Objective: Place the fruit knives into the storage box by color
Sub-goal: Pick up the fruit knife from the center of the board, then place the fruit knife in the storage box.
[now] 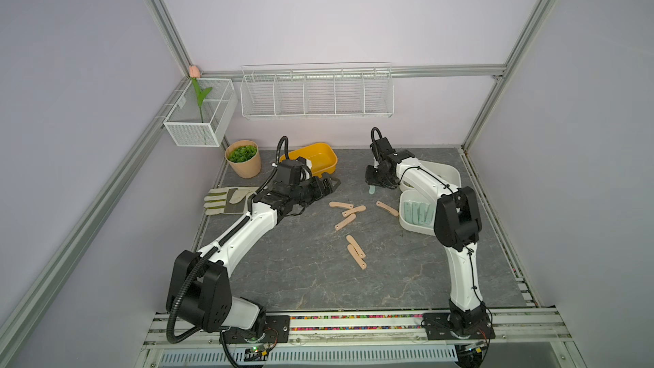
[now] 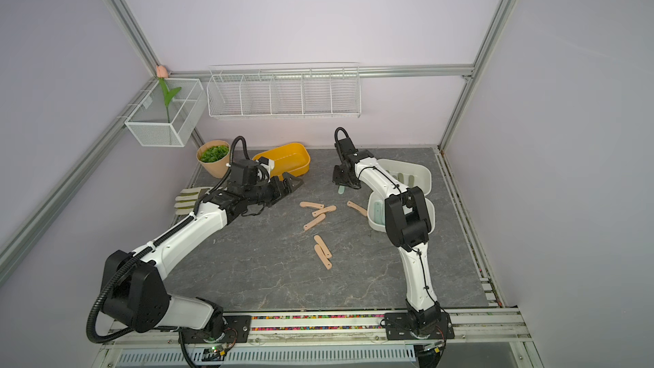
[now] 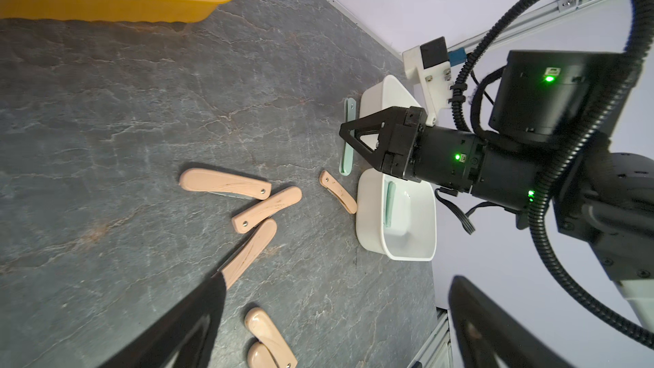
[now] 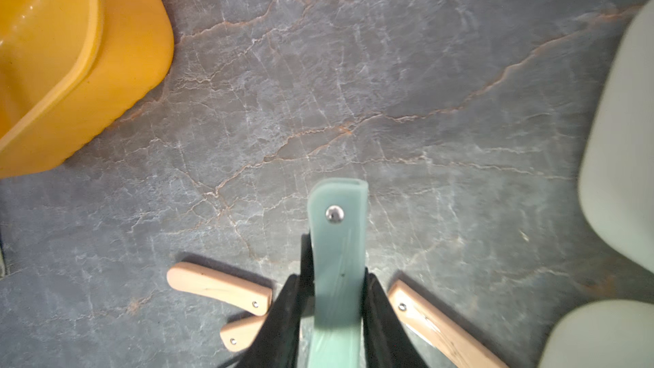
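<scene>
The right gripper [image 4: 336, 277] is clamping a pale mint fruit knife [image 4: 337, 203] and holding it level over the grey table [image 1: 283, 270], just left of two white storage boxes. The left gripper [image 1: 329, 185], with its jaws spread wide and empty, is hovering in front of the yellow box [image 1: 329, 166] at the far side.

The sorting is looking well past halfway. Mint knives [image 1: 417, 214] are standing in a row in the nearer white box [image 1: 412, 229], at least four showing, with the right arm hiding any others. At least two olive knives [image 2: 400, 176] are lying in the farther white box [image 1: 450, 170]. Six peach-pink knives [image 1: 354, 210] are waiting loose: three clustered at centre, one just beside the nearer white box, two side by side nearer. The yellow box is sitting empty, seemingly theirs.
</scene>
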Robot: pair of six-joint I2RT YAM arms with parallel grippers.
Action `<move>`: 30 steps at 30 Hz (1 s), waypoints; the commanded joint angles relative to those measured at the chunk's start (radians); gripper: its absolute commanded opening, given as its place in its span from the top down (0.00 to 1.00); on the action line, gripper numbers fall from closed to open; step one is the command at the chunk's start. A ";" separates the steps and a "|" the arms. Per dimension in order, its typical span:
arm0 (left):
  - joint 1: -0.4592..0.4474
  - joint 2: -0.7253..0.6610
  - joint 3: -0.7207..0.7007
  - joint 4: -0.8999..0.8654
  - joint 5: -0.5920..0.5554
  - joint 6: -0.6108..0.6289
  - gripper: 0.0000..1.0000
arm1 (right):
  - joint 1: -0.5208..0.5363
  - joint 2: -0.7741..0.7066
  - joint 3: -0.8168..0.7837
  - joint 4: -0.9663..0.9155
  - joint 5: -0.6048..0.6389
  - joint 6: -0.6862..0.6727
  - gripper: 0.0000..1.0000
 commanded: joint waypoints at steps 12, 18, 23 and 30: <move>-0.192 0.228 0.303 0.006 -0.025 -0.006 0.01 | -0.201 -0.478 -0.435 0.058 -0.011 -0.053 0.69; -0.261 0.330 0.427 0.000 -0.011 -0.007 0.01 | -0.335 -0.636 -0.599 0.027 -0.007 -0.110 0.69; -0.287 0.379 0.491 -0.001 0.005 -0.011 0.01 | -0.408 -0.690 -0.691 0.015 0.016 -0.146 0.69; -0.292 0.395 0.508 -0.002 0.017 -0.008 0.01 | -0.446 -0.639 -0.727 0.028 0.032 -0.172 0.69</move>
